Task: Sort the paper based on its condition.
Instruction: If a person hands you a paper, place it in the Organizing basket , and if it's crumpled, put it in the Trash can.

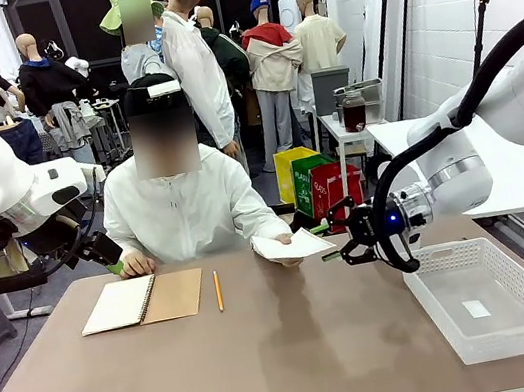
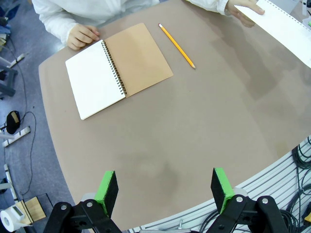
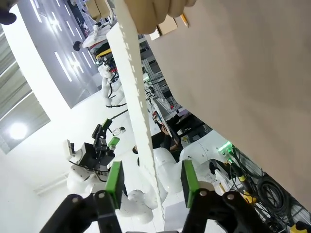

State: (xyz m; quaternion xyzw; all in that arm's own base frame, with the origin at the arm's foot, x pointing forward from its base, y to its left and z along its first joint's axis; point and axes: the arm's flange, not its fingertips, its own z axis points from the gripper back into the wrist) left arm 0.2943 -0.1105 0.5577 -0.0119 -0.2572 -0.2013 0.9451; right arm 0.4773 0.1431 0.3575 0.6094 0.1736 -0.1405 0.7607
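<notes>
Right now a perforated paper sheet (image 1: 296,244) is in the person's hand (image 1: 289,261) above the far side of the surface (image 1: 274,377), its edge running between the spread, released fingers of the right gripper (image 3: 151,179), which do not clamp it. The left gripper (image 2: 165,189) hangs over the surface's left part with its fingers also released and bare, near the open spiral notebook (image 2: 116,68) and pencil (image 2: 177,46). A white basket (image 1: 454,248) stands at the right.

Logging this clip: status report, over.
Left gripper open, over table. Right gripper open, sheet edge between fingers. Person's hand holds sheet. Nothing in the way.
</notes>
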